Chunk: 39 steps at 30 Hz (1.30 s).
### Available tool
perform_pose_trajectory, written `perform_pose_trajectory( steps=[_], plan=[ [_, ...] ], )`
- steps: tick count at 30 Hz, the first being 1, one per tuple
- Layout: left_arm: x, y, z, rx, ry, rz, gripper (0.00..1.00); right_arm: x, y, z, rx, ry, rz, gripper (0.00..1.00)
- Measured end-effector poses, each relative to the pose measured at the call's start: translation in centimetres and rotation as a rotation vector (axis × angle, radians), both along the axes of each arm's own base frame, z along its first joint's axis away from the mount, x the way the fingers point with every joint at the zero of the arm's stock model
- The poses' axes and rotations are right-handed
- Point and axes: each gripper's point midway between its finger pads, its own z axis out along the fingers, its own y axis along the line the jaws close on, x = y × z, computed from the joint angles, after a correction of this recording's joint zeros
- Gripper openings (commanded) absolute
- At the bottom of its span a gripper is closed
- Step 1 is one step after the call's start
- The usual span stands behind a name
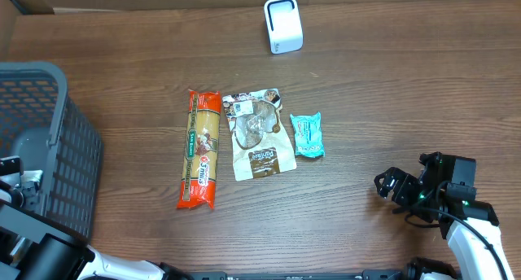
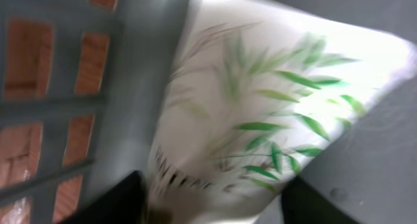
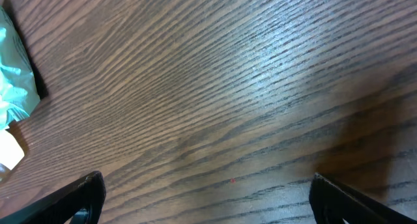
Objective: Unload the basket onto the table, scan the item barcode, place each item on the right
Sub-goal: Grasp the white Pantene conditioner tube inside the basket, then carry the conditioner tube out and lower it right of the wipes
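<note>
Packet [image 2: 260, 120] printed with green leaves lies in the basket [image 1: 49, 109] at nine o'clock, between the left end effector's [image 2: 208, 210] fingers; whether they clamp it cannot be told. Right end effector [image 1: 392, 185] gapes idle at four o'clock. Scanner [image 1: 283, 25] at twelve o'clock; scanning apparently not begun.

Table [image 1: 366, 93]: pasta [image 1: 200, 149], pouch [image 1: 258, 133], packet [image 1: 308, 136], scanner [image 1: 282, 25], basket [image 1: 77, 158]

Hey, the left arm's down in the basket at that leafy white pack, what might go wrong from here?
The left gripper straddles just one end of the white leaf-print pack, so it may slip free on lifting. The pack lies against the basket wall and might snag there. The scanner stands across the table, a long carry.
</note>
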Motion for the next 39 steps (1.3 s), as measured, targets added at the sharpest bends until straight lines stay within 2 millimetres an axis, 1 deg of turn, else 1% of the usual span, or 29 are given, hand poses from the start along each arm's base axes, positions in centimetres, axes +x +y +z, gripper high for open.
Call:
perform_pose_trajectory(
  steps=[1, 3, 5, 8, 11, 13, 15, 17, 20, 21, 23, 25, 27, 28, 31, 32, 33, 34, 35, 36, 37, 38, 39],
  plan=[
    [0.2, -0.1, 0.0, -0.005, -0.009, 0.000, 0.30, 0.0, 0.0, 0.0, 0.000, 0.000, 0.000, 1.00],
    [0.4, -0.2, -0.1, -0.015, -0.025, -0.002, 0.25, 0.0, 0.0, 0.0, 0.000, 0.000, 0.000, 1.00],
    [0.6, -0.2, 0.0, -0.021, -0.038, 0.001, 0.05, 0.0, 0.0, 0.0, -0.001, 0.000, 0.000, 1.00],
    [0.7, 0.0, 0.5, -0.021, -0.055, 0.011, 0.04, 0.0, 0.0, 0.0, -0.001, 0.000, 0.000, 1.00],
    [1.0, -0.1, 0.5, -0.027, -0.069, 0.020, 0.04, 0.0, 0.0, 0.0, 0.000, 0.000, 0.000, 1.00],
    [1.4, -0.3, 0.6, -0.030, -0.076, 0.028, 0.04, 0.0, 0.0, 0.0, 0.000, 0.000, 0.000, 1.00],
    [2.3, -0.8, 0.7, -0.037, -0.086, 0.030, 0.04, 0.0, 0.0, 0.0, 0.000, 0.000, 0.000, 1.00],
    [3.8, -1.6, 1.0, -0.049, -0.098, 0.020, 0.04, 0.0, 0.0, 0.0, 0.000, 0.000, 0.000, 1.00],
    [6.6, -3.6, 1.6, -0.073, -0.113, -0.031, 0.04, 0.0, 0.0, 0.0, 0.000, 0.000, 0.000, 1.00],
    [8.1, -4.5, 2.1, -0.072, -0.123, -0.057, 0.04, 0.0, 0.0, 0.0, 0.000, 0.000, 0.000, 1.00],
    [10.1, -5.5, 3.6, -0.054, -0.148, -0.085, 0.04, 0.0, 0.0, 0.0, 0.000, 0.000, 0.000, 1.00],
    [12.1, -5.8, 6.3, -0.002, -0.186, -0.106, 0.04, 0.0, 0.0, 0.0, 0.000, 0.000, -0.001, 1.00],
    [13.5, -5.8, 10.5, 0.086, -0.235, -0.111, 0.04, 0.0, 0.0, 0.0, 0.000, 0.000, 0.000, 1.00],
    [13.9, -5.6, 13.8, 0.153, -0.277, -0.111, 0.04, 0.0, 0.0, 0.0, 0.000, 0.000, -0.001, 1.00],
    [14.7, -5.9, 22.0, 0.290, -0.411, -0.100, 0.04, 0.0, 0.0, 0.0, 0.000, 0.000, 0.000, 1.00],
    [14.7, -6.2, 24.2, 0.322, -0.453, -0.096, 0.04, 0.0, 0.0, 0.0, 0.000, 0.000, 0.000, 1.00],
    [14.7, -7.2, 28.4, 0.374, -0.534, -0.097, 0.04, 0.0, 0.0, 0.0, 0.000, 0.000, 0.000, 1.00],
    [14.6, -8.1, 30.5, 0.397, -0.577, -0.104, 0.04, 0.0, 0.0, 0.0, -0.001, 0.000, 0.000, 1.00],
    [14.2, -10.2, 33.7, 0.420, -0.640, -0.126, 0.04, 0.0, 0.0, 0.0, 0.000, 0.000, 0.000, 1.00],
    [14.0, -11.4, 34.7, 0.421, -0.663, -0.141, 0.04, 0.0, 0.0, 0.0, 0.000, 0.000, 0.000, 1.00],
    [13.9, -12.6, 35.1, 0.411, -0.668, -0.156, 0.04, 0.0, 0.0, 0.0, 0.000, 0.000, 0.000, 1.00],
    [13.9, -14.0, 35.3, 0.391, -0.673, -0.173, 0.04, 0.0, 0.0, 0.0, 0.000, 0.000, 0.000, 1.00],
    [13.9, -15.9, 35.2, 0.360, -0.672, -0.201, 0.04, 0.0, 0.0, 0.0, 0.000, 0.000, 0.000, 1.00]
  ],
)
